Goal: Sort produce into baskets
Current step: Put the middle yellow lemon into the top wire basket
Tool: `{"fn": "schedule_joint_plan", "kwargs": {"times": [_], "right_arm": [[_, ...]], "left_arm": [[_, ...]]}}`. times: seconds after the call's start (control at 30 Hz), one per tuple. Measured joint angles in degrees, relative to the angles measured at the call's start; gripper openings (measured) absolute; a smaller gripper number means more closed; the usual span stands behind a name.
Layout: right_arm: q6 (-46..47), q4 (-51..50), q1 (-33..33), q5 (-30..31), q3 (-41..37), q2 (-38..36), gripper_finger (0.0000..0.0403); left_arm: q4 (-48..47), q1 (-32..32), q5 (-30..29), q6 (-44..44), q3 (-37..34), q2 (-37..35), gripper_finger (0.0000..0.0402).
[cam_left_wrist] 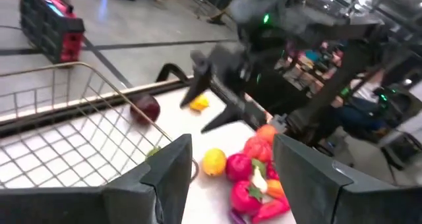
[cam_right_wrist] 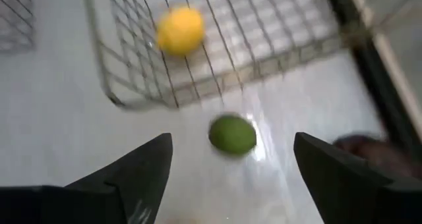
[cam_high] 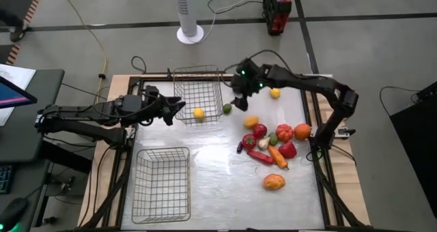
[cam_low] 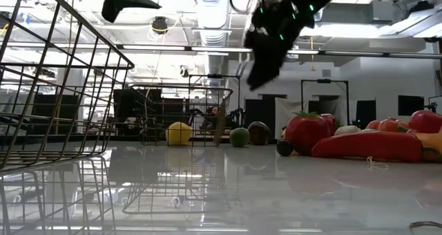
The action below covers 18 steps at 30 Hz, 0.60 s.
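The far basket [cam_high: 198, 89] holds a yellow round fruit [cam_high: 199, 113] on its mesh floor, near its near wall. A green lime [cam_high: 227, 109] lies on the table just right of that basket, also in the right wrist view [cam_right_wrist: 232, 134]. My right gripper [cam_high: 239, 101] hangs open above the lime, its fingers on either side of it and apart from it [cam_right_wrist: 232, 143]. A dark maroon round fruit [cam_left_wrist: 146, 109] lies beside the lime. My left gripper [cam_high: 179, 108] is open and empty at the far basket's left wall. The near basket [cam_high: 162, 184] stands at the front left.
Most of the produce lies in a cluster [cam_high: 273, 142] right of centre: red peppers, a carrot, a tomato, orange and yellow pieces. A small yellow piece [cam_high: 275, 93] lies at the far right, an orange-yellow fruit [cam_high: 274, 182] near the front. Bare tabletop lies between the baskets and the cluster.
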Motion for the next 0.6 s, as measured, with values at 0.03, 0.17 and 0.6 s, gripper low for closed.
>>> {"fn": "schedule_joint_plan", "kwargs": {"times": [0.03,0.17,0.6], "right_arm": [[0.0,1.7,0.1,0.0,-2.5,-0.3,0.0334],[0.0,3.0,1.4,-0.1,-7.6,-0.7,0.0327],[-10.1,-12.2,4.0,1.9,-7.7,0.9,0.0360]], "left_arm": [[0.0,0.0,-0.6,0.0,0.0,0.0,0.0198],[-1.1,0.0,-1.9,0.0,0.0,0.0,0.0199],[-2.5,0.1,-0.1,5.6,0.0,0.2,0.0221]]}}
